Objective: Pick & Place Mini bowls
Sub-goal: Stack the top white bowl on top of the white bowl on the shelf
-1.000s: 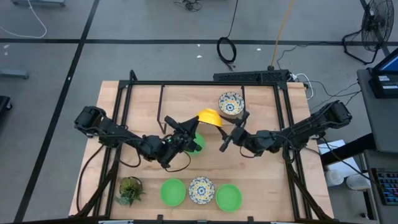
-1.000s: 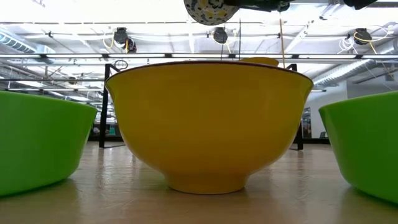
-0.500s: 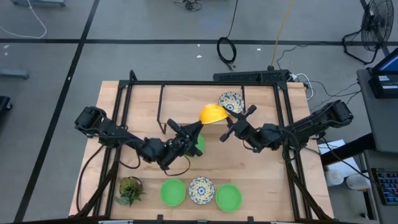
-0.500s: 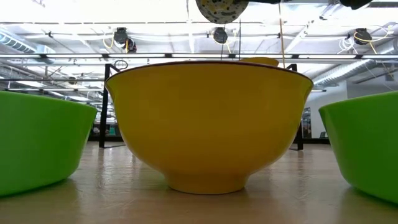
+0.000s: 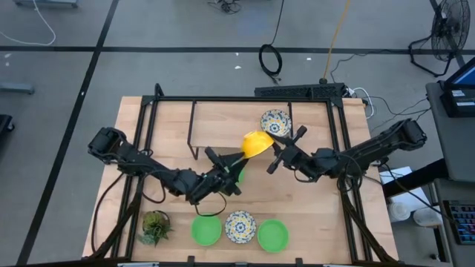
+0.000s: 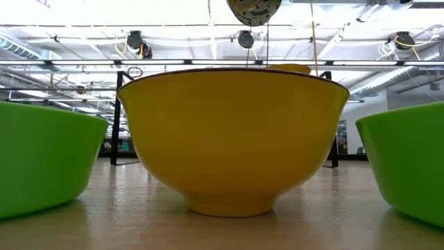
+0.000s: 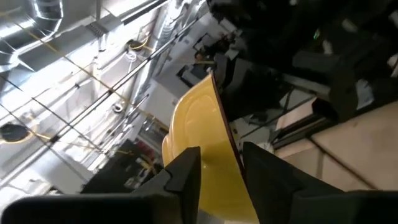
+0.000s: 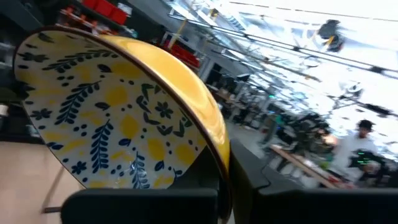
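A mini bowl [image 5: 256, 142], yellow outside and floral inside [image 8: 118, 118], hangs above the middle of the table, tipped on its edge; it also shows at the top of the low view [image 6: 254, 10]. My right gripper [image 5: 273, 150] is shut on its rim from the right. My left gripper [image 5: 239, 156] stands open on the bowl's left. Its two fingers [image 7: 186, 177] straddle the rim [image 7: 219, 124] with a gap. A second floral mini bowl [image 5: 275, 122] rests on a raised shelf behind. Part of a green mini bowl [image 5: 239, 175] shows under my left gripper. My right gripper pinches the bowl's rim [image 8: 224, 163] between its two fingers, one on the floral inside and one on the yellow outside. The fingers come about level from the table's right. The bowl stands on edge, lifted clear of the table, its opening turned sideways.
Along the near edge stand a green bowl [image 5: 206, 228], a floral bowl [image 5: 240, 226] and another green bowl [image 5: 272, 235], with a small potted plant [image 5: 155, 226] at their left. A black frame [image 5: 194, 122] runs round the table's back and sides.
My right gripper has come in from the right to the yellow bowl and taken hold of its rim. The bowl has shifted a little toward the right and risen slightly, staying tipped on edge. My left gripper has tipped beside it.
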Available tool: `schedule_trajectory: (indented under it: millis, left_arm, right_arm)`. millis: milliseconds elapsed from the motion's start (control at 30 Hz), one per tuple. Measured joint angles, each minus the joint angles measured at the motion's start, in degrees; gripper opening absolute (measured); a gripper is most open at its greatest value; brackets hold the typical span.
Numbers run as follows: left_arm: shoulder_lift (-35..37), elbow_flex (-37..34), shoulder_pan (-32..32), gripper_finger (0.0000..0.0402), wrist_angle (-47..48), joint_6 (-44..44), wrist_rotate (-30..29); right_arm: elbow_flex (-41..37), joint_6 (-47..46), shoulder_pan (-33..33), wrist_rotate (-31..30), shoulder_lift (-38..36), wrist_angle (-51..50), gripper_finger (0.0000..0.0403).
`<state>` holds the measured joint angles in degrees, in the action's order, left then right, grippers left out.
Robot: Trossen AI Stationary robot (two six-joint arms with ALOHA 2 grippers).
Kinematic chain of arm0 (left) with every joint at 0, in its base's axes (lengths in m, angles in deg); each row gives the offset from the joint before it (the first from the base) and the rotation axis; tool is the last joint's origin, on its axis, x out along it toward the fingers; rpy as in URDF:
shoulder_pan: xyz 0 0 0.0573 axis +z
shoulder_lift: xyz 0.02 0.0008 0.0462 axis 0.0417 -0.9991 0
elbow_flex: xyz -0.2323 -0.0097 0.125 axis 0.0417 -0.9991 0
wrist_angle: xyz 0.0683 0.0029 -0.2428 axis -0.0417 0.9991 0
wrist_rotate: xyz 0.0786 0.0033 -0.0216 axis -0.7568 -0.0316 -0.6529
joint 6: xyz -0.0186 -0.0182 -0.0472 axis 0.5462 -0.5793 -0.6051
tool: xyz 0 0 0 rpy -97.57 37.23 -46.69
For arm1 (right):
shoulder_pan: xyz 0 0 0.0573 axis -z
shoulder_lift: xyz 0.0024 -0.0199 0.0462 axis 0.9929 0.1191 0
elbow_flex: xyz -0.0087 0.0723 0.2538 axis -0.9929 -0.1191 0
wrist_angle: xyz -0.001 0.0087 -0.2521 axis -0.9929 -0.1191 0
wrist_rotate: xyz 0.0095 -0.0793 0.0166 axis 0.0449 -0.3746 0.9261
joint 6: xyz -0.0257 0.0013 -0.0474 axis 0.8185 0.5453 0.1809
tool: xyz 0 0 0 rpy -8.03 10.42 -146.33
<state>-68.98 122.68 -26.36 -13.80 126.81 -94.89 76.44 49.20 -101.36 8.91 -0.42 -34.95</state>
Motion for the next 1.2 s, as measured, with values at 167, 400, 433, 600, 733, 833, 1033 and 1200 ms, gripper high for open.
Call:
schedule_trajectory:
  millis: [167,400,433,600,733,833,1033,1200]
  left_arm:
    - [0.6,0.0,-0.5,0.0119,0.6,-4.5,1.1]
    - [5.7,0.2,-0.4,0.0101,14.8,-17.5,4.0]
    - [6.6,0.2,-0.5,0.0098,18.4,-20.6,6.0]
    - [12.7,0.1,0.4,0.0091,38.3,-36.6,22.5]
    - [16.5,0.1,2.2,0.0090,48.6,-42.6,35.0]
    - [19.3,0.1,3.1,0.0090,51.2,-43.8,40.3]
    - [23.2,0.1,3.9,0.0090,53.1,-43.8,36.4]
    - [24.2,0.0,4.7,0.0090,54.1,-45.0,32.2]
  right_arm:
    - [0.0,-5.1,0.2,2.2,-2.2,-5.7,0.0001]
    - [-0.1,-5.1,0.2,2.5,-5.0,-10.2,0.0000]
    - [-0.1,-5.3,0.2,2.3,-5.4,-10.4,0.0000]
    - [-0.1,-6.6,1.6,1.7,-7.6,-14.2,0.0000]
    - [2.6,-7.5,3.7,1.7,-10.0,-21.4,0.0000]
    - [8.8,-11.3,6.3,3.6,-11.0,-34.6,0.0000]
    - [28.4,-21.9,14.9,17.2,-9.4,-61.2,0.0000]
    - [45.6,-27.7,24.9,26.9,-4.3,-77.4,0.0000]
